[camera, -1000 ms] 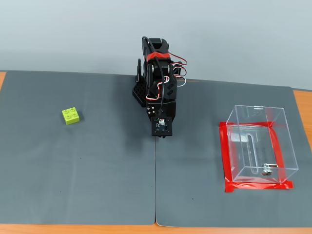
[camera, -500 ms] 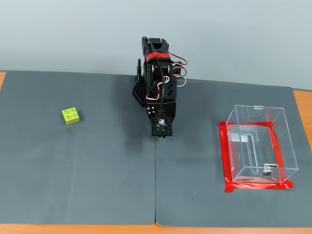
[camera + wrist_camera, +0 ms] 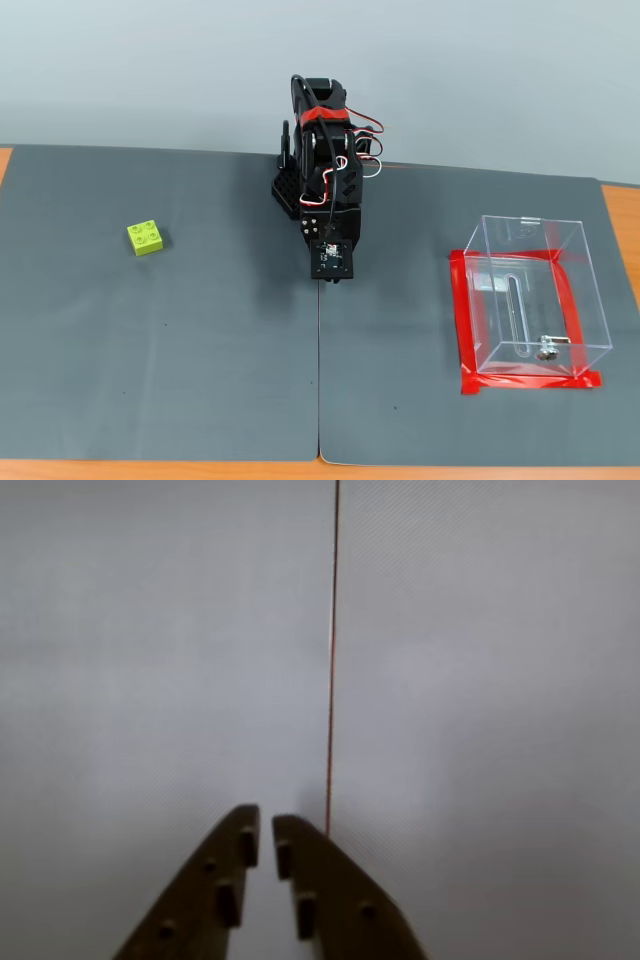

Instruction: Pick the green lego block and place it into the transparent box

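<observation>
Hand [image 3: 263, 842]: empty, tips nearly together over the mat seam. Green lego block [image 3: 147, 237]: far left. Transparent box [image 3: 530, 300]: far right. Risk: closed tips nudge block aside.

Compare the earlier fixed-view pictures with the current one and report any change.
Nothing has visibly changed: the small lime-green studded plastic brick, the clear plastic box and the black arm's tool, nearly closed and empty, are all where they were.

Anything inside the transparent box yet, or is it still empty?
No block in the transparent box: through its clear walls only a slot and a small metal piece show at the base. The green lego block sits on the mat far left.
</observation>
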{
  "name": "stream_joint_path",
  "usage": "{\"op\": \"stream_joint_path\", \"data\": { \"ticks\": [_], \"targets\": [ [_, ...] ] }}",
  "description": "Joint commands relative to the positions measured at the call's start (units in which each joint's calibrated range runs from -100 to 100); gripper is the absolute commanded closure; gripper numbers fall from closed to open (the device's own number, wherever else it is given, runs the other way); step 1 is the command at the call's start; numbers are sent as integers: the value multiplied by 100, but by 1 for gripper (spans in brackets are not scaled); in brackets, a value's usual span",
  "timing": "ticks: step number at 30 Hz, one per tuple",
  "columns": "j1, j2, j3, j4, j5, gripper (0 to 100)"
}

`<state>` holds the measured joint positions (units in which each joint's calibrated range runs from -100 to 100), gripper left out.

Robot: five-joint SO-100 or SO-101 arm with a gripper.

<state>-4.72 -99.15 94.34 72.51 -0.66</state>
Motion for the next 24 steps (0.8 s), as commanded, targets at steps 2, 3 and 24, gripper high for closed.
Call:
{"op": "stream_joint_path", "data": {
  "ticks": [2, 3, 24],
  "targets": [
    [-32, -9, -113, -2, 16, 98],
    [-32, -9, -113, -2, 16, 98],
    [35, 1585, -1117, -350, 11, 98]
  ]
}}
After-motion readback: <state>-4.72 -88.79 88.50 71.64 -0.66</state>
